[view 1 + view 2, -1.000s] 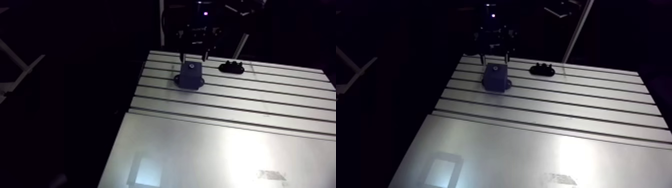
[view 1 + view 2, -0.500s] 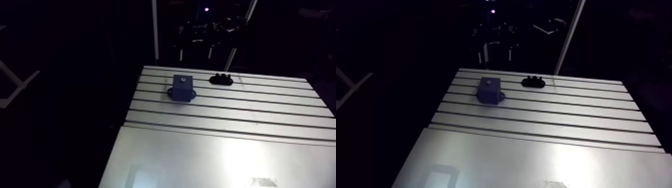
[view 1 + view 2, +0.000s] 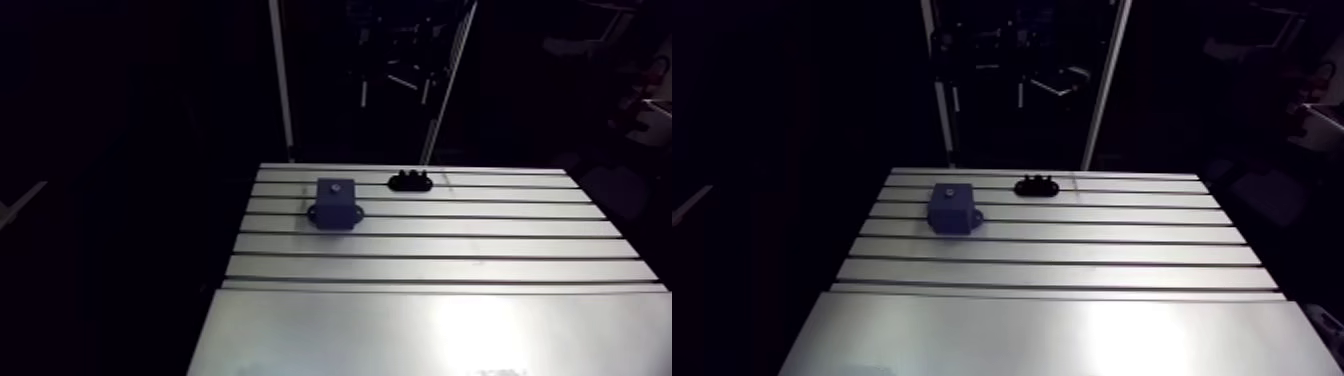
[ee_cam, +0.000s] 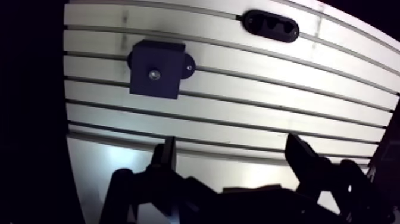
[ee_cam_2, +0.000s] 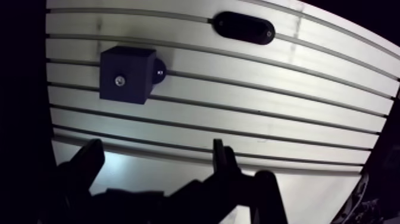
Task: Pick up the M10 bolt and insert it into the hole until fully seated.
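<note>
The bolt (image 4: 155,74) looks seated in the block (image 3: 950,210), left of centre in the arm view, and the spread, empty gripper (image 4: 232,150) suggests nothing remains.

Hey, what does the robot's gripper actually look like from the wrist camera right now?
The black two-fingered gripper shows mostly as a dark silhouette. It has two narrow, angular jaws on jointed linkage bars that widen into a bulky black body. No markings or labels can be made out on it, and the rest of the arm cannot be made out.
</note>
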Tool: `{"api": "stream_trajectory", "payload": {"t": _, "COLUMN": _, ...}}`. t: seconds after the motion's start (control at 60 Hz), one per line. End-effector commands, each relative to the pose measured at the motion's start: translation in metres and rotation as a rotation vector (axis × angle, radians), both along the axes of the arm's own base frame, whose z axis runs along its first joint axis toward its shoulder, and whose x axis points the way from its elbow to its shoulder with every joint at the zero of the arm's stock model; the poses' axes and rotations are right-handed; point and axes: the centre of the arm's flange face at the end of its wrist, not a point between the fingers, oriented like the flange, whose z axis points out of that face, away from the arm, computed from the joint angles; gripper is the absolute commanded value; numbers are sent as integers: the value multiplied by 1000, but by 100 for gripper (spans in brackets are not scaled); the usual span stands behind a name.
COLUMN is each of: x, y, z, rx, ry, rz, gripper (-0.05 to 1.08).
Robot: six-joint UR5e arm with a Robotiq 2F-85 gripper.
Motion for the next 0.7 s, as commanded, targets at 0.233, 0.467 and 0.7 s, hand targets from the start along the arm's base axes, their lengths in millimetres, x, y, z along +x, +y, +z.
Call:
{"api": "stream_trajectory", "payload": {"t": 0.233, "x": 20, "y": 34, "z": 60, "rx": 1, "ry": 5, "rz": -82, "gripper": 0}}
{"api": "stream_trajectory", "payload": {"t": 0.467, "x": 24, "y": 33, "z": 66, "rx": -3, "ry": 6, "rz": -95, "gripper": 0}}
{"api": "stream_trajectory", "payload": {"t": 0.7, "x": 29, "y": 33, "z": 71, "rx": -5, "ry": 12, "rz": -124, "gripper": 1}}
